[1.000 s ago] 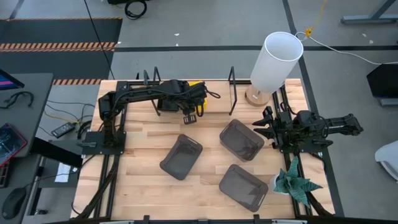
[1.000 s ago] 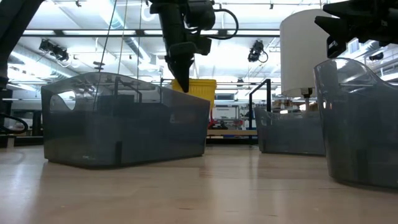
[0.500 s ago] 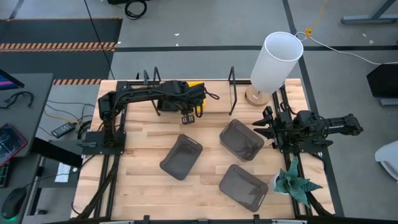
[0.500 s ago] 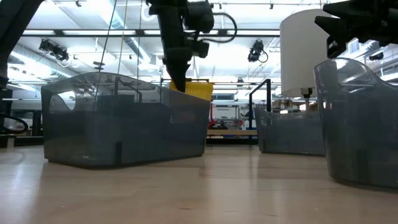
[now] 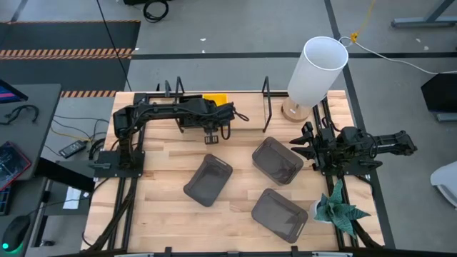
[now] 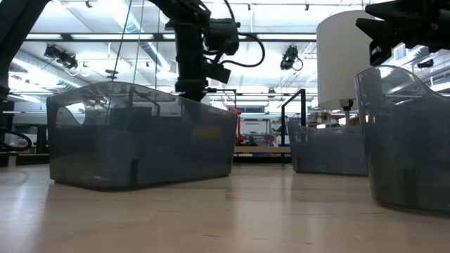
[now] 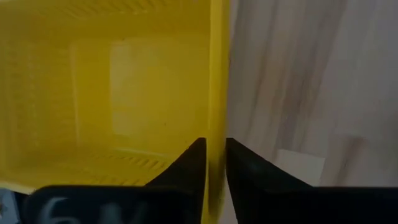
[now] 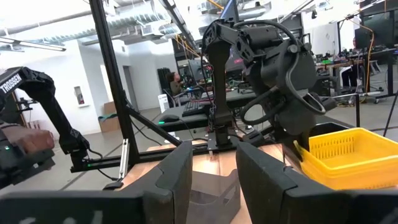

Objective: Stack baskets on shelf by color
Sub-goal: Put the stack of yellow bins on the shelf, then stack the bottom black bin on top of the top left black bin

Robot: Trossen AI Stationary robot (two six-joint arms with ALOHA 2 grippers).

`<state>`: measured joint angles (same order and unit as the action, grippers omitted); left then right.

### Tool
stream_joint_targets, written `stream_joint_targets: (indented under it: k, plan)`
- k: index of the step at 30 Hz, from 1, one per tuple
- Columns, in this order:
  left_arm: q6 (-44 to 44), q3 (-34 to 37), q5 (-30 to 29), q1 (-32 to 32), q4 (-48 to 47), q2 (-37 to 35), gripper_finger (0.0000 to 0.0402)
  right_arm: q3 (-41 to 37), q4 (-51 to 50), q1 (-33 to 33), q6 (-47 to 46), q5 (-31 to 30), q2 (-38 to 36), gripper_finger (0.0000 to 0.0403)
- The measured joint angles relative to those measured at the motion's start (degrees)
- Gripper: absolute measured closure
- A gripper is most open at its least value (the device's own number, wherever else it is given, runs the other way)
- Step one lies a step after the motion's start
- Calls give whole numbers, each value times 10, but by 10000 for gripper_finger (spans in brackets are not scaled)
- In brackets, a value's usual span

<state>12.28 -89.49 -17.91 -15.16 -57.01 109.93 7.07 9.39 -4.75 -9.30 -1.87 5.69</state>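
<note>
Yellow plastic fills the left wrist view: the yellow basket [image 7: 112, 93] sits on the shelf [image 5: 246, 107] at the back of the counter [image 5: 164, 207], between the black wire uprights. The left pincer [image 7: 211, 155] straddles the basket's side wall, one finger inside and one outside, close on either side of the wall; whether they still press it I cannot tell. From above, only a corner of the basket shows past the left arm, which stretches along the shelf. Three grey baskets [image 5: 277, 160] lie spread over the counter in front, well apart from the shelf. The right pincer [image 8: 208, 168] hangs released over the counter's right side, just beside the nearest grey basket, fingers spread and holding nothing. A white lamp [image 5: 316, 70] stands at the back right corner.
</note>
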Motion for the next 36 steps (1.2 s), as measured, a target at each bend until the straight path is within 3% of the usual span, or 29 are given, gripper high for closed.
stream_joint_targets:
  k: [8,14,19,24,30,36]
  plan:
    - [-42,0,-1,0,-4,0,319,0,0,0,0,0,0,273]
    - [-35,-1,-6,0,-8,0,280,0,0,0,0,0,0,273]
    - [-28,-46,-35,2,-54,0,240,0,0,0,0,0,0,273]
    - [-28,-97,-26,14,-67,-2,212,0,0,0,0,0,0,273]
    - [-29,-99,-18,30,-69,-2,215,0,0,0,0,0,0,273]
    - [4,-99,69,73,-64,-6,242,0,0,0,0,0,0,273]
